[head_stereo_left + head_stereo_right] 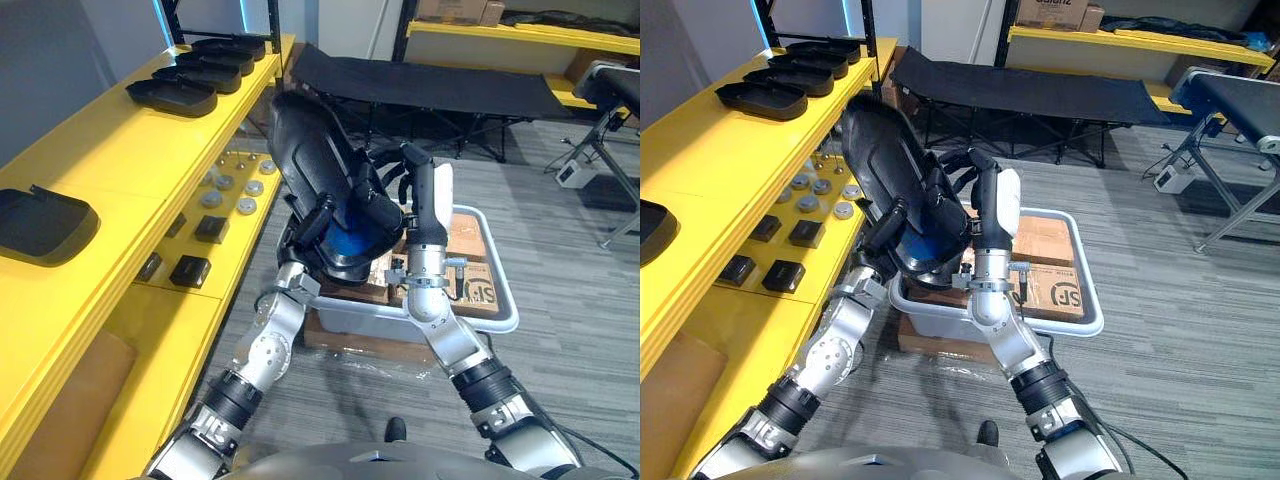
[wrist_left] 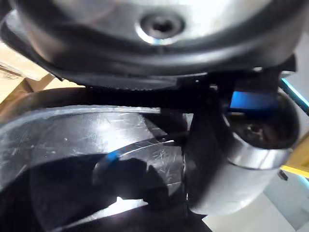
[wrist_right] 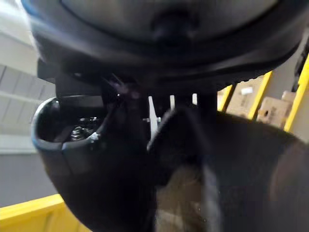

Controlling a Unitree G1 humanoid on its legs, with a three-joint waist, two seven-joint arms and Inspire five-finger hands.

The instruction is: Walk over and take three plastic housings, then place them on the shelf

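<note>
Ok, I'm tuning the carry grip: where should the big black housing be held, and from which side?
Probably at its lower end, from both sides. The housing is a long curved shell, tilted up toward the shelf; the left hand and right hand clasp its opposite rims there.

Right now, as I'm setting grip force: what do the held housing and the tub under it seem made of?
The housing seems hard black plastic, semi-glossy: light streaks and fine scratches show on its curved shell. The tub is probably pale grey moulded plastic, smooth, with a rounded rim.
</note>
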